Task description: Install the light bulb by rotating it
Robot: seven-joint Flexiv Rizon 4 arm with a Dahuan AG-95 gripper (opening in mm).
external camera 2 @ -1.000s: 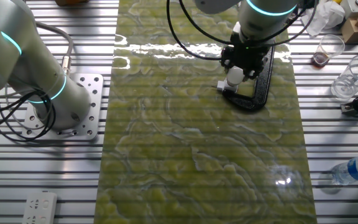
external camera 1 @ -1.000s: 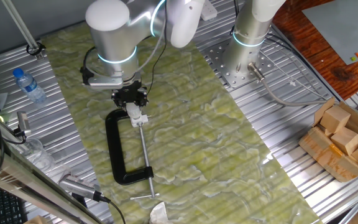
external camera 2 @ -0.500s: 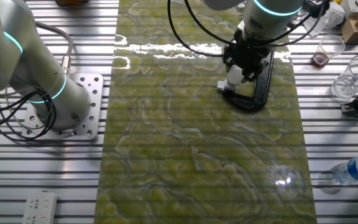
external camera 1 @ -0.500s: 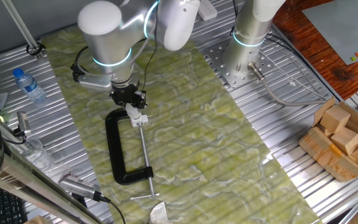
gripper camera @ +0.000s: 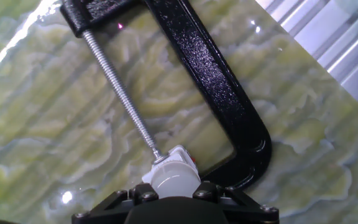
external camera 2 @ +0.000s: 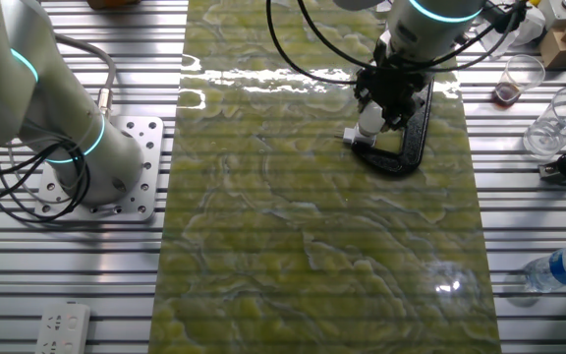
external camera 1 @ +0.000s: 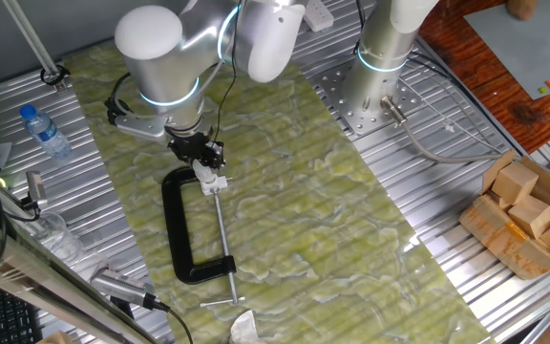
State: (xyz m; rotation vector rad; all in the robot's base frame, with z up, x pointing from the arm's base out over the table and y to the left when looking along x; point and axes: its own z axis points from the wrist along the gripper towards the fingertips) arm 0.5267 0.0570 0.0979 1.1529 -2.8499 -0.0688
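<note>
We judge the screwing-in step is under way; our pincer [external camera 2: 371, 116] comes down from above and grips the light bulb [gripper camera: 173, 181], which sits on the white socket fitting [gripper camera: 180, 157] held by the black C-clamp [external camera 1: 191, 229] on the bench's green mat [external camera 1: 332, 220]; next we'd call for another twist about the bulb's axis, then a release; the bulb looks small, white, rounded, smooth.
</note>
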